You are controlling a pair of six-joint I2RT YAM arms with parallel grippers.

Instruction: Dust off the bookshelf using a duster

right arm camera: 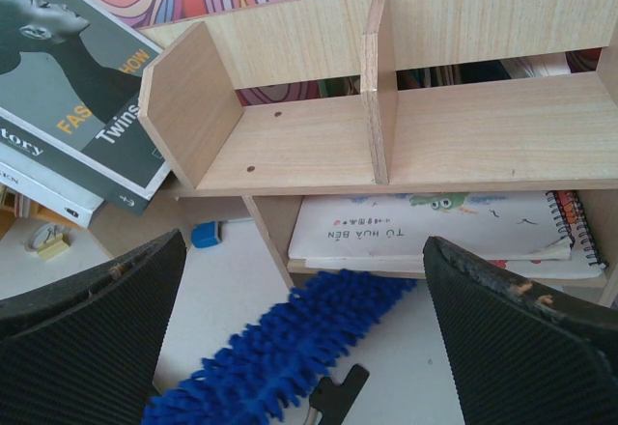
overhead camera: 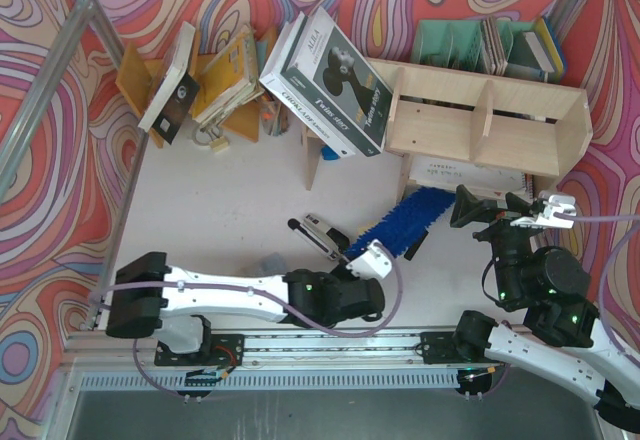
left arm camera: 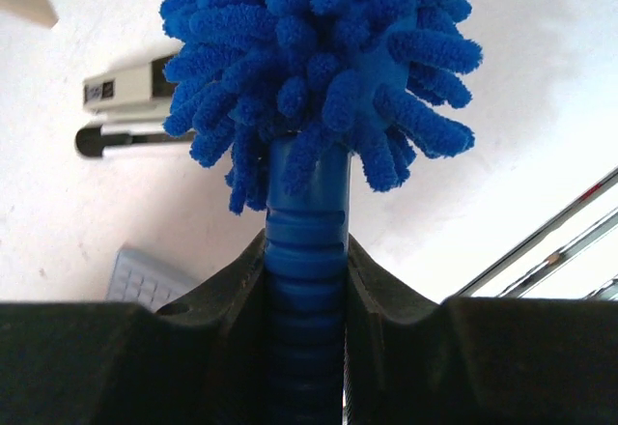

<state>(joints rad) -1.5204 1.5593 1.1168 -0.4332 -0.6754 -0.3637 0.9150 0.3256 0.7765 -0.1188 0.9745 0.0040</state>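
Far to the left of the bookshelf, an orange-brown book rack stands against the patterned wall with books tipped in it. Closer in, a stack of big books leans tilted against the bookshelf's left end panel. In front of that end, out on the white counter, lies a black and silver stapler. Just right of the stapler, still forward and left of the bookshelf, my left fingers are closed tight on the ribbed dark blue handle of the duster, one finger pressed to each side. The fluffy blue head slants away from me toward the bookshelf, and its tip reaches the front of the lower tier near the left upright. I cannot tell whether the head rests on the counter or hangs just above it. The bookshelf's upper tier is bare pale wood split by one divider, and a white booklet lies flat in the lower tier. In front of the bookshelf's right half my right fingers are spread wide and grip nothing. Behind the bookshelf sits a mint-green file holder.
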